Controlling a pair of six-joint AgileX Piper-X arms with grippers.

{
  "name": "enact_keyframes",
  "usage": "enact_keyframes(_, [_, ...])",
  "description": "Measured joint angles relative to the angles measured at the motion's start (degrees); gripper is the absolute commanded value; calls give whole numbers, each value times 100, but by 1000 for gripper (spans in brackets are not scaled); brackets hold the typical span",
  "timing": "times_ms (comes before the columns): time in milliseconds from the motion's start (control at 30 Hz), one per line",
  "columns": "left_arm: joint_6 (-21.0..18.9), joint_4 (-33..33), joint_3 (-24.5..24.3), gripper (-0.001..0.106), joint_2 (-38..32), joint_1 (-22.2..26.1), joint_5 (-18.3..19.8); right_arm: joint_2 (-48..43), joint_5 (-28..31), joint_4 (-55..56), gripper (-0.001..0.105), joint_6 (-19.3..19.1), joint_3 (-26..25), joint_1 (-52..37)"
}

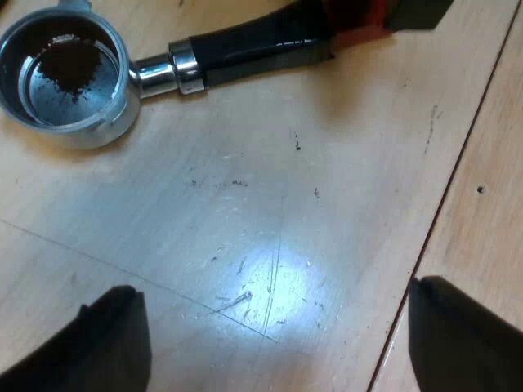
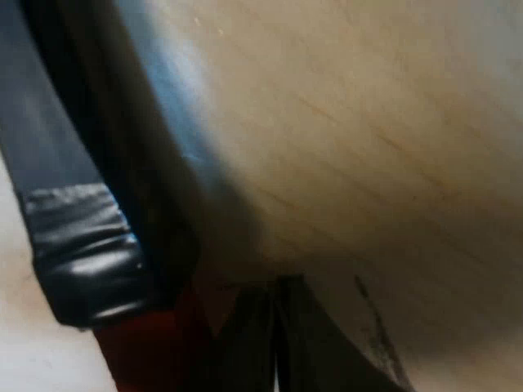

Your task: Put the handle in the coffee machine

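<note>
The metal holder (image 1: 69, 77) lies on the wooden table (image 1: 270, 212), with dark coffee grounds in its basket. Its dark handle (image 1: 253, 45) runs from the basket to a red end (image 1: 359, 20). My right gripper (image 1: 413, 12) is at that red end. From the right wrist, the dark handle (image 2: 82, 245) and its red end (image 2: 147, 351) sit very close, just above the table (image 2: 368, 122). My left gripper (image 1: 278, 343) hovers over bare table a short way from the holder. It is open, with nothing between its fingers (image 1: 106, 343).
A seam (image 1: 445, 204) between two table boards runs past the left gripper. Small scratches and specks mark the wood around a bright reflection (image 1: 274, 286).
</note>
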Motion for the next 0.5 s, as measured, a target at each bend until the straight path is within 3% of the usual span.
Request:
enact_keyframes(167, [-59,67,-91,68,0,0,-150,70,-130,-132,0,116,0,299])
enact_keyframes(233, [-139,246,-221,68,0,0,-571,70,-145,-231,0,230,0,473])
enact_keyframes(300, [-139,399,-282,68,0,0,-679,70,-179,-315,0,383,0,580])
enact_keyframes(500, [-139,693,-299,68,0,0,-755,70,-360,-777,0,771,0,759])
